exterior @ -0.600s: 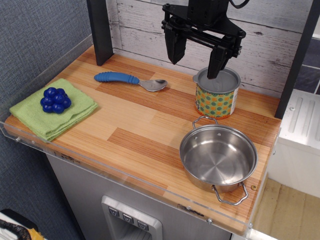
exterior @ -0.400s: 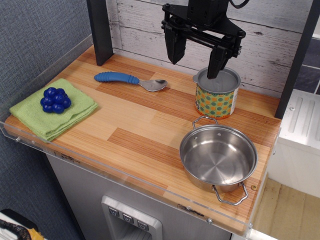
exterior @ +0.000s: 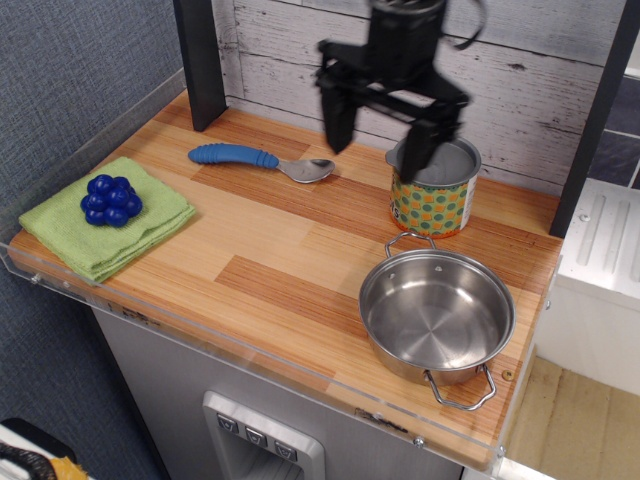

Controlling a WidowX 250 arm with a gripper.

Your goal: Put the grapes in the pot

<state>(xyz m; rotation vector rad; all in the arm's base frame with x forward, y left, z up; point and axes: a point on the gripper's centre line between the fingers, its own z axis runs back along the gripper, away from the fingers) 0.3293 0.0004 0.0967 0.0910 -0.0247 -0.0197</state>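
The grapes (exterior: pixel 111 200), a small cluster of glossy deep-blue balls, lie on a folded green cloth (exterior: pixel 105 230) at the table's left edge. The pot (exterior: pixel 437 312), shallow shiny steel with two wire loop handles, stands empty at the front right. My gripper (exterior: pixel 375 145) hangs open and empty above the back of the table, blurred by motion, next to the dotted tin can and far to the right of the grapes.
A yellow-green dotted tin can (exterior: pixel 434 187) stands just behind the pot. A blue-handled spoon (exterior: pixel 260 160) lies at the back, left of the can. A dark post (exterior: pixel 200 60) rises at the back left. A clear rim (exterior: pixel 250 350) lines the table's front.
My gripper has moved a little to the left and downward and is now motion-blurred. The grapes, pot, can and spoon have not moved.
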